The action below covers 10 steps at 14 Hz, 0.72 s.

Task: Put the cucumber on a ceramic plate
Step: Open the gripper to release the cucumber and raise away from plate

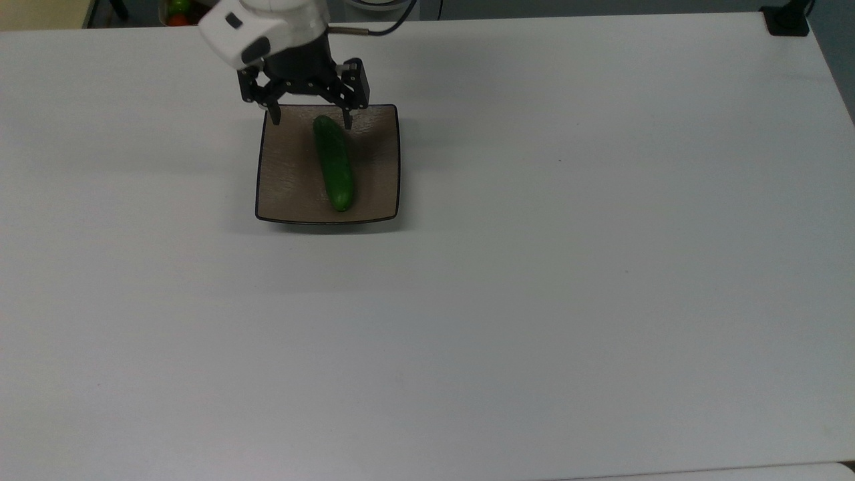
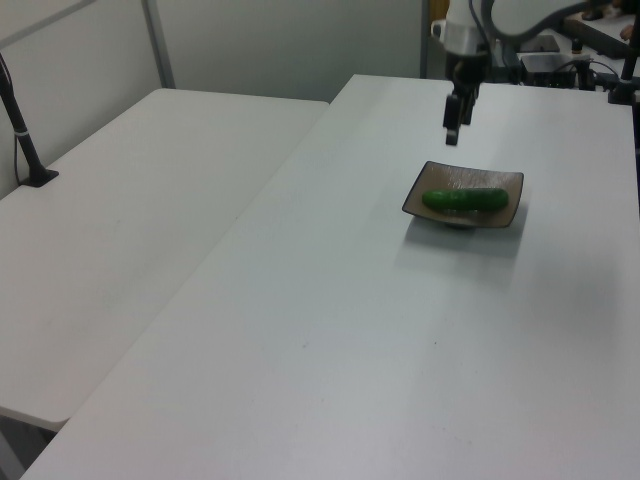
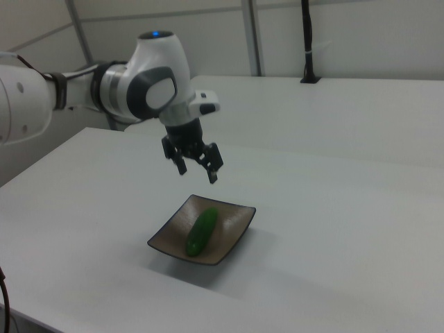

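In the top view, the cucumber (image 1: 333,163) is seen lying flat on the ceramic plate (image 1: 292,180), in the upper left part of the frame, running lengthwise from the plate's upper edge toward its lower edge. The hand (image 1: 308,120) is seen at the plate's upper edge with its two black fingers spread wide apart and nothing held between them; one fingertip is seen over the plate's upper left corner, the other just beside the cucumber's upper end. The plate rests on the white desk (image 1: 534,267). In the left view, the plate (image 2: 505,215) is found in the upper right of the frame with the cucumber (image 2: 464,200) lying across it, and the hand (image 2: 453,135) is shown raised clear above the plate's far left corner. In the right view, the cucumber (image 3: 202,231) lies along the middle of the plate (image 3: 232,232) at centre frame, and the hand (image 3: 198,172) is held above the plate, fingers apart and empty, well clear of the cucumber.
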### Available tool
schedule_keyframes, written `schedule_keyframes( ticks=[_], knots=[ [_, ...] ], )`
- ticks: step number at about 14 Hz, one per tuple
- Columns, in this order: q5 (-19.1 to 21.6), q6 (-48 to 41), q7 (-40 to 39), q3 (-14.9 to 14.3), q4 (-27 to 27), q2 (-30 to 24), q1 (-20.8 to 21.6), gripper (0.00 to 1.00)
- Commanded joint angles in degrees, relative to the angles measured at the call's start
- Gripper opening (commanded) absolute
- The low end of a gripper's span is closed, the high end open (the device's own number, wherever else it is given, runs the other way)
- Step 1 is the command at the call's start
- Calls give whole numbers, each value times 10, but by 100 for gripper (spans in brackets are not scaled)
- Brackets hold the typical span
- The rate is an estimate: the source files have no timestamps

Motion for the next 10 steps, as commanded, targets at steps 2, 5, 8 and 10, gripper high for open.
schedule_keyframes(
  ticks=[2, 5, 8, 10],
  knots=[
    [34, -86, 32, -72, 50, -27, 62, 100],
    [41, -127, 32, -115, 55, -66, 92, 100],
    [38, -136, 32, -115, 55, -79, 97, 100],
    [33, -137, 32, -123, 54, -82, 106, 100]
  ],
)
